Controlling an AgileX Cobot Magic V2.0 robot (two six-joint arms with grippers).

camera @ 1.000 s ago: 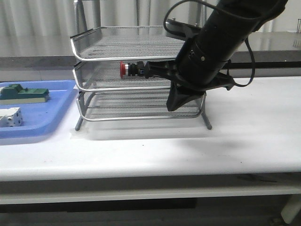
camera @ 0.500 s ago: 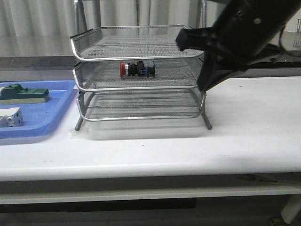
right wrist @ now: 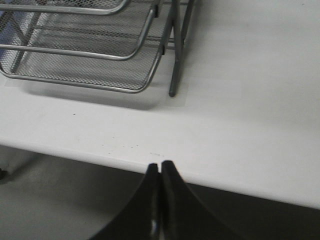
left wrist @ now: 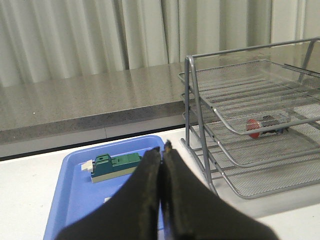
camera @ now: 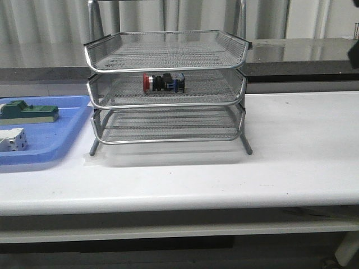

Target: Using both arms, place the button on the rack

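Both tools closed, empty — left tool [left wrist: 163,148], right tool [right wrist: 160,165]; button [camera: 162,82] apart on rack [camera: 168,59] middle tier

The white table [camera: 291,162] carries the rack [camera: 165,50] and a blue tray [camera: 61,140].

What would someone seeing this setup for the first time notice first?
Probably the silver rack in the middle of the white table, with the red-capped button lying on its middle tier. Next, the blue tray to its left, holding a green block and a white block.
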